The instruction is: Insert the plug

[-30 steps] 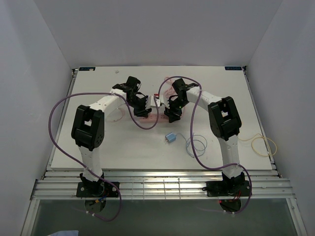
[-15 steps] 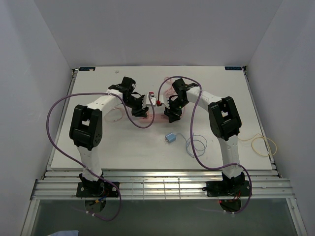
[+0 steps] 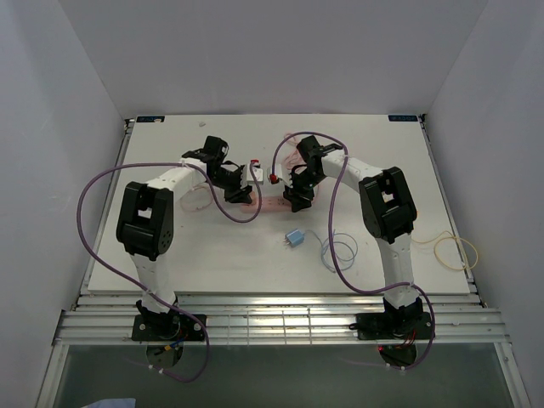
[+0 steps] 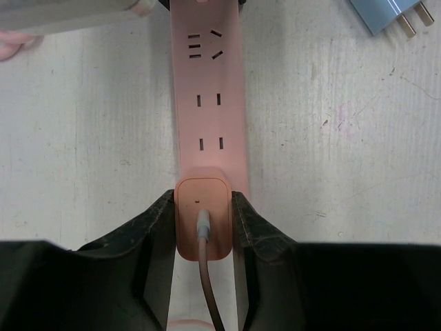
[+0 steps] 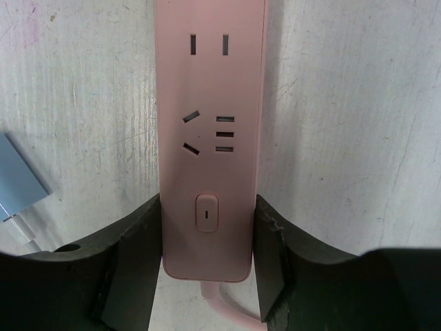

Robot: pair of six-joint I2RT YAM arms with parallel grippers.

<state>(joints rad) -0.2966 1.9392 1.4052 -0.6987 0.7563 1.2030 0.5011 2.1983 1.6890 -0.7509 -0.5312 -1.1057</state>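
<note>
Pink power strip [image 5: 210, 103] on white table [image 3: 170, 255] — blue plug [image 3: 294, 239] loose.
Strip lies flat. The right gripper [image 5: 208, 207] has narrow jaws clamping the switch end; the left gripper [image 4: 203, 203] has narrow jaws pressed on the pink corded plug [image 4: 202, 217] seated at the opposite end. Blue plug lies near the strip, base side — prongs bare, ungripped.

I see the pink power strip [image 4: 209, 103] lying flat near the middle of my counter, sockets facing up. The small blue plug [image 3: 294, 239] lies just beside it, toward the near edge, metal prongs bare, its pale cable [image 3: 336, 251] coiled alongside.
</note>
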